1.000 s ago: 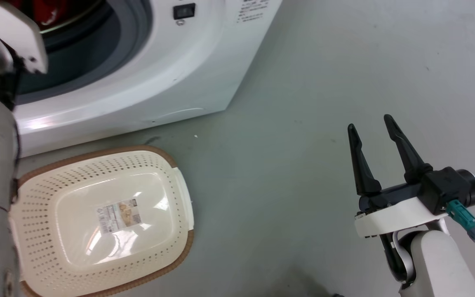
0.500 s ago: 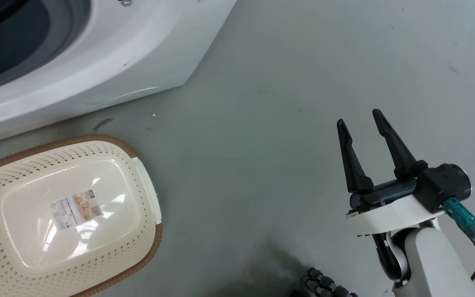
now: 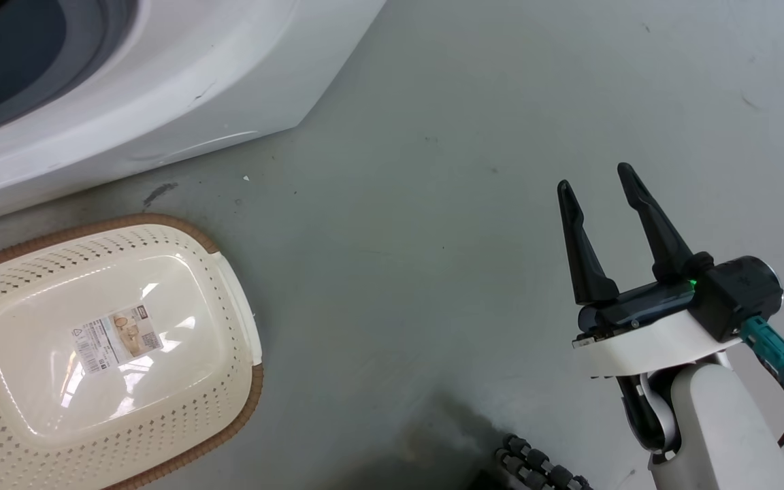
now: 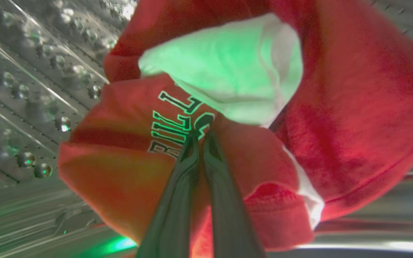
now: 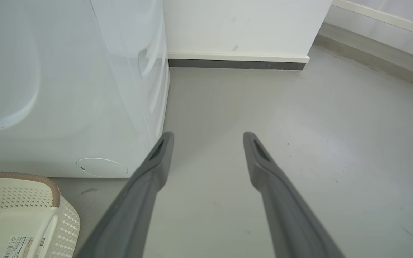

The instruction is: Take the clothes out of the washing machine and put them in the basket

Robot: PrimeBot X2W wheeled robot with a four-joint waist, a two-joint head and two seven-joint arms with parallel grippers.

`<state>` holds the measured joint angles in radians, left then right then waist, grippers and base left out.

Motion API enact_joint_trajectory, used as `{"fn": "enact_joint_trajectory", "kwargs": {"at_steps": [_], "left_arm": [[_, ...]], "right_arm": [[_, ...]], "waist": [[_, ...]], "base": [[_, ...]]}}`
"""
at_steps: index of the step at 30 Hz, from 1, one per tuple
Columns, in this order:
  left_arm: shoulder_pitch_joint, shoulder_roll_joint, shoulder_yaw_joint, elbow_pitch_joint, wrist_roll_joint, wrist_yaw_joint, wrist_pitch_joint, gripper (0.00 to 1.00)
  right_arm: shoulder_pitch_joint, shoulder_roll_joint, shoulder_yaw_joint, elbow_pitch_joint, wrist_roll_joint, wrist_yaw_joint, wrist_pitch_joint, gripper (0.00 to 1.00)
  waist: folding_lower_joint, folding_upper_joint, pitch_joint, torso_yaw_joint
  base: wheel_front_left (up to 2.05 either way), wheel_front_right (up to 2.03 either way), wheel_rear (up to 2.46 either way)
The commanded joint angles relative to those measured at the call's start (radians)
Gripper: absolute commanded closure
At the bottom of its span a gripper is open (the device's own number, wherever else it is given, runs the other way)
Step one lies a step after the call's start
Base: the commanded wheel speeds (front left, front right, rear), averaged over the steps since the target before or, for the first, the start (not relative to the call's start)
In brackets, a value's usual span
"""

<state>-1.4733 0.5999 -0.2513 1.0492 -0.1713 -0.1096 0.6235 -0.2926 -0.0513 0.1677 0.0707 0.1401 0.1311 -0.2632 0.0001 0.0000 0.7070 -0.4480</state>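
In the left wrist view my left gripper (image 4: 201,130) is shut on the clothes (image 4: 335,118), a bright red jersey with white lining and lettering, bunched inside the perforated steel drum (image 4: 23,89) of the washing machine (image 3: 181,82). The washing machine's white front and grey porthole ring fill the upper left of the head view. The basket (image 3: 242,327), cream-white with a brown rim and a paper label, stands empty on the floor in front of it, and its corner (image 5: 54,193) shows at the lower left of the right wrist view. My right gripper (image 3: 596,180) hangs open over bare floor at the right, holding nothing (image 5: 208,138).
Grey floor (image 3: 433,204) stretches between the basket and my right arm. A white wall with a dark baseboard (image 5: 235,64) runs behind the washing machine. A black ribbed cable (image 3: 535,466) lies at the bottom edge of the head view.
The head camera has swung, so the washing machine and basket slid left and the pale left arm left the picture. My right gripper stayed open and sank slightly.
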Motion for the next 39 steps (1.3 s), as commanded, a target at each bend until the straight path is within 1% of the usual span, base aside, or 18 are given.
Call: {"fn": "enact_joint_trajectory", "kwargs": {"at_steps": [1,2,4,5,6,11,19,24,28,31,35,39], "left_arm": [[0.027,0.000,0.004,-0.021,-0.006,0.012,-0.029,1.00],[0.027,0.000,0.004,-0.021,-0.006,0.012,-0.029,1.00],[0.060,0.006,0.000,-0.063,0.004,0.045,-0.108,1.00],[0.111,-0.003,0.007,-0.091,0.000,0.078,-0.202,1.00],[0.111,-0.003,0.007,-0.091,0.000,0.078,-0.202,1.00],[0.206,-0.036,0.027,-0.107,-0.033,0.112,-0.360,1.00],[0.374,-0.105,0.064,-0.089,-0.095,0.135,-0.636,1.00],[0.471,-0.154,0.073,-0.073,-0.122,0.128,-0.766,1.00],[0.534,-0.191,0.075,-0.069,-0.142,0.119,-0.831,1.00],[0.583,-0.215,0.081,-0.080,-0.161,0.112,-0.858,1.00],[0.639,-0.241,0.085,-0.123,-0.175,0.106,-0.879,1.00],[0.703,-0.264,0.092,-0.194,-0.186,0.101,-0.887,1.00]], "right_arm": [[-0.018,0.002,-0.006,-0.001,-0.006,-0.001,-0.002,0.00],[-0.018,0.002,-0.006,-0.001,-0.006,-0.001,-0.002,0.00],[-0.015,0.002,-0.010,0.004,-0.003,-0.001,-0.002,0.00],[-0.011,0.002,-0.016,0.015,-0.002,-0.001,-0.002,0.00],[-0.011,0.002,-0.016,0.015,-0.002,-0.001,-0.002,0.00],[0.006,0.002,-0.032,0.034,-0.033,-0.001,-0.002,0.00],[0.047,0.002,-0.053,0.040,-0.070,-0.001,-0.002,0.00],[0.094,0.002,-0.067,0.051,-0.092,-0.001,-0.002,0.00],[0.129,0.002,-0.079,0.054,-0.106,-0.001,-0.002,0.00],[0.153,0.002,-0.085,0.059,-0.115,-0.001,-0.002,0.00],[0.180,0.002,-0.095,0.063,-0.130,-0.001,-0.002,0.00],[0.201,0.002,-0.106,0.064,-0.140,-0.001,0.003,0.00]], "waist": [[-0.0001,0.0000,-0.006,0.004],[-0.0001,0.0000,-0.006,0.004],[-0.0001,0.0000,-0.021,0.011],[-0.0001,0.0000,-0.048,0.019],[-0.0001,0.0000,-0.048,0.019],[-0.0001,0.0000,-0.116,0.043],[-0.0001,0.0000,-0.266,0.087],[-0.0001,0.0000,-0.367,0.123],[-0.0001,0.0000,-0.438,0.155],[-0.0001,0.0000,-0.486,0.179],[-0.0001,0.0000,-0.541,0.211],[-0.0001,0.0000,-0.587,0.243]], "base": [[0.00,0.00,0.00],[0.00,0.00,0.00],[0.00,0.00,0.00],[0.00,0.00,0.00],[0.00,0.00,0.00],[0.00,0.00,0.00],[0.00,0.00,0.00],[0.00,0.00,0.00],[0.00,0.00,0.00],[0.00,0.00,0.00],[0.00,0.00,0.00],[0.00,0.00,0.00]]}}
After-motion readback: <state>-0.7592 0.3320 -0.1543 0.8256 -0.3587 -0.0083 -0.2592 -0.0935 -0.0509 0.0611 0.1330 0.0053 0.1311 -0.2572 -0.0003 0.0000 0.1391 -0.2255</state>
